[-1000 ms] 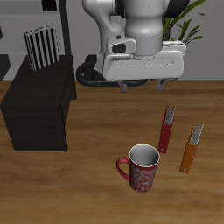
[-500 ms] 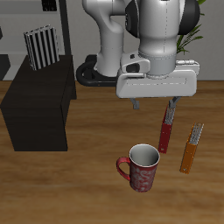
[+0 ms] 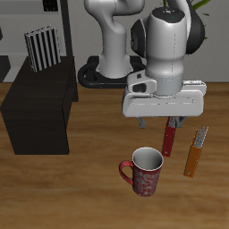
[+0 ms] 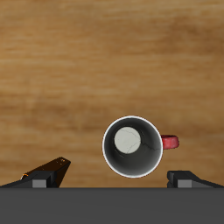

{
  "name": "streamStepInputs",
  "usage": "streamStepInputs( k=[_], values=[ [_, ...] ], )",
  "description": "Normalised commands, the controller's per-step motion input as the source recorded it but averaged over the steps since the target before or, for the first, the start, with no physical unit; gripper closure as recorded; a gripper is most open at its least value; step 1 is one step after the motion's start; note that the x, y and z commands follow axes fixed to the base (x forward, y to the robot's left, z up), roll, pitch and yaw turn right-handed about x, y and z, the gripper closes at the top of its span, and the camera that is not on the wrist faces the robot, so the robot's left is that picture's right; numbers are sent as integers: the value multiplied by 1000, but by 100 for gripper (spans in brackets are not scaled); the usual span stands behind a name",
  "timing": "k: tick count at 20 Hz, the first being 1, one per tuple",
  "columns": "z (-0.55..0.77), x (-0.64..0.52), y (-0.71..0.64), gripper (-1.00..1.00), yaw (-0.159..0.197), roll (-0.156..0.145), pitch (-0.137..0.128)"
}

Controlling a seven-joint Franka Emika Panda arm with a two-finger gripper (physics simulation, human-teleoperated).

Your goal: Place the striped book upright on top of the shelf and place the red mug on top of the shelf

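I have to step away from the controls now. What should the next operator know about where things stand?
Gripper: open, empty, hanging above the red mug.
Red mug: upright on the table, handle visible in the wrist view.
Striped book: already upright on top of the shelf.
Done: the book.
Left: lower onto the mug, grasp it, carry it to the shelf top beside the book.

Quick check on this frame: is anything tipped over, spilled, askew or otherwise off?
Nothing stands out. The red mug stands upright on the table, empty, with nothing spilled. The striped book stands upright on the shelf. The red book and orange book stand upright beside the mug. The gripper hangs open above.
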Motion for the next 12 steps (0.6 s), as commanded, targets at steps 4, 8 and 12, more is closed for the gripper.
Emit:
streamStepInputs(
  k=[4, 8, 12],
  values=[
    [-266, 29, 70, -100, -18, 1, -5],
    [-184, -11, 17, -100, -37, -26, -31],
    [-131, 7, 132, -100, -13, 46, -39]
  ],
)
